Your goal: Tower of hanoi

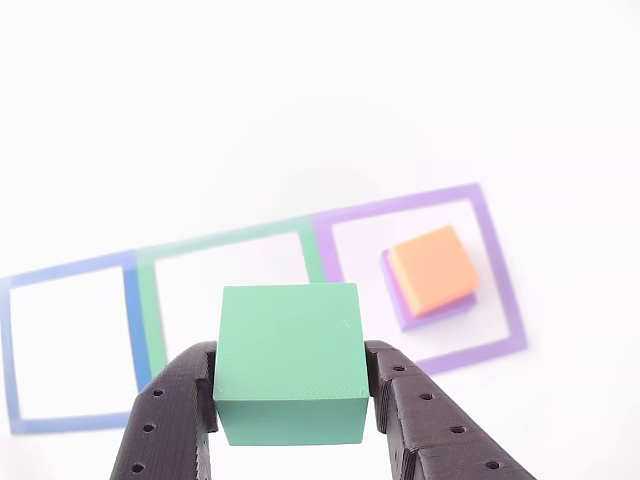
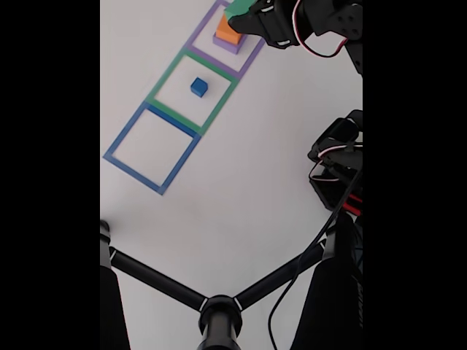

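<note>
My gripper is shut on the green block, black fingers pressing its two sides, held above the table. The orange block sits on the purple slab inside the purple square outline, ahead and to the right in the other view. In the fixed view the gripper holds the green block at the top edge, just above the orange block and purple slab. The small blue cube rests inside the green outline.
A blue square outline lies beside the green one on the white table. The arm's base with wires stands at the right. A black tripod-like stand crosses the bottom of the fixed view.
</note>
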